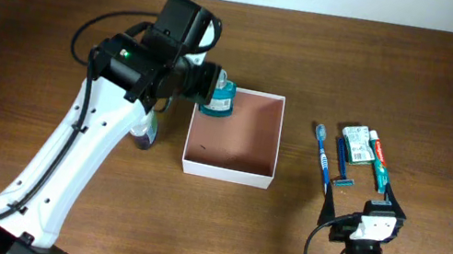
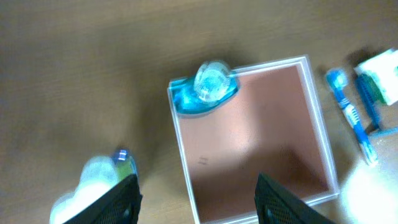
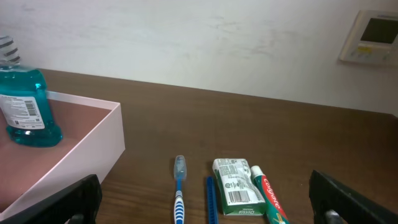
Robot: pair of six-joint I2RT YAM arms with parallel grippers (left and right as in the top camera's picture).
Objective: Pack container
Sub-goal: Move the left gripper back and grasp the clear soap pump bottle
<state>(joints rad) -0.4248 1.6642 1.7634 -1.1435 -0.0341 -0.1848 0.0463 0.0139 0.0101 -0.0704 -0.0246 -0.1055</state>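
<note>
The container [image 1: 228,173] is a square white-walled box with a reddish-brown inside, at mid table. A teal mouthwash bottle [image 1: 218,99] stands upright in its far left corner. My left gripper [image 1: 203,82] is open and empty, just left of the bottle; in the blurred left wrist view the fingers [image 2: 196,202] are spread over the container's left wall [image 2: 178,143], apart from the bottle [image 2: 208,87]. My right gripper [image 1: 376,206] is open and empty near the front edge, below the toiletries. The right wrist view shows the container [image 3: 81,155] and the bottle [image 3: 25,102] at the left.
A pale bottle [image 1: 145,136] stands left of the container, under the left arm. Right of the container lie a blue toothbrush [image 1: 322,158], a blue razor [image 1: 341,164], a green-and-white packet [image 1: 355,143] and a toothpaste tube [image 1: 378,158].
</note>
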